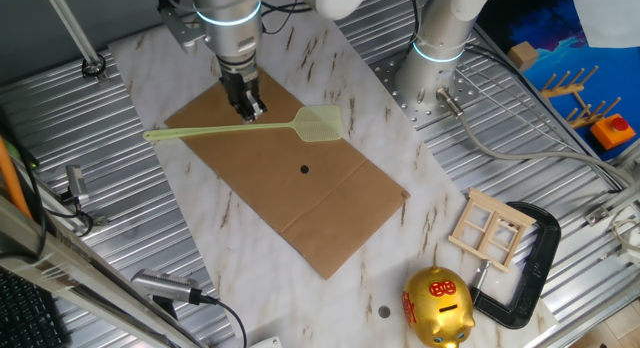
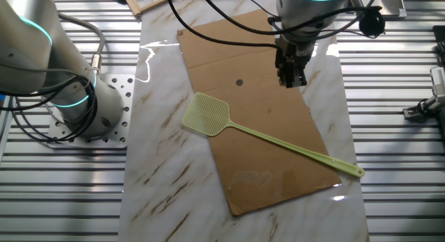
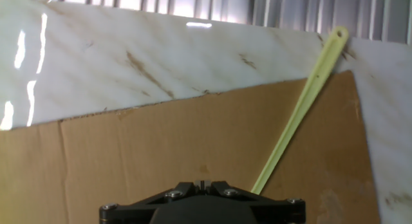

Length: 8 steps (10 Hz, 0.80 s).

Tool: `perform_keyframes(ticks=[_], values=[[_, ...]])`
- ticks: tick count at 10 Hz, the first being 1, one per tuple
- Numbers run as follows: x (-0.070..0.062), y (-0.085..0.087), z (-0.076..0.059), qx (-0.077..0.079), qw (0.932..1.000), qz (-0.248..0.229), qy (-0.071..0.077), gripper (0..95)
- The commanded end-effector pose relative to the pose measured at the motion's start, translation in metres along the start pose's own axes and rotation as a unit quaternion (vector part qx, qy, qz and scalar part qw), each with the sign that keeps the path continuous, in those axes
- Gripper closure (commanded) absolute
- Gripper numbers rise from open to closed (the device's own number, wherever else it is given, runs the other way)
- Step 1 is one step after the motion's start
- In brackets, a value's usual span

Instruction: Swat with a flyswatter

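The pale yellow-green flyswatter [image 1: 250, 128] lies flat on the brown cardboard sheet [image 1: 300, 203], mesh head to the right, handle reaching over the left edge. It also shows in the other fixed view [image 2: 278, 138] and in the hand view [image 3: 296, 121], where only the handle is visible. My gripper [image 1: 251, 111] hangs above the cardboard just behind the handle's middle. Its jaws are shut with nothing between them, and the handle passes to their right in the hand view. A small black dot [image 1: 304, 169] marks the cardboard near the head.
The cardboard lies on a marble-patterned sheet [image 1: 200, 218] over ribbed metal. A second arm's base [image 1: 440, 58] stands at the back right. A gold piggy bank [image 1: 438, 306], a wooden frame [image 1: 490, 226] and a black clamp [image 1: 535, 273] sit at the front right.
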<state>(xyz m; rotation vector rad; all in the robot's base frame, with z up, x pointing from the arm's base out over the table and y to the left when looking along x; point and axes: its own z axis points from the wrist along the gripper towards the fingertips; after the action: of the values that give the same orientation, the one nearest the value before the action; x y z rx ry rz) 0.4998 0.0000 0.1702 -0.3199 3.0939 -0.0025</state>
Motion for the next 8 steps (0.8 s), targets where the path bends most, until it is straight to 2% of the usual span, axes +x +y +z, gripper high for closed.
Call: perform_keyframes(ticks=[1,2,3,5,8], values=[[-0.0001,0.0001,0.0000,0.000,0.9996,-0.027,0.005,95.0],[-0.0001,0.0001,0.0000,-0.006,0.9999,-0.001,0.014,95.0],[-0.0001,0.0001,0.0000,-0.013,0.9997,0.003,0.022,95.0],[-0.0001,0.0001,0.0000,-0.023,0.9993,-0.009,0.028,95.0],[-0.0001,0.0001,0.0000,-0.036,0.9988,-0.018,0.028,95.0]])
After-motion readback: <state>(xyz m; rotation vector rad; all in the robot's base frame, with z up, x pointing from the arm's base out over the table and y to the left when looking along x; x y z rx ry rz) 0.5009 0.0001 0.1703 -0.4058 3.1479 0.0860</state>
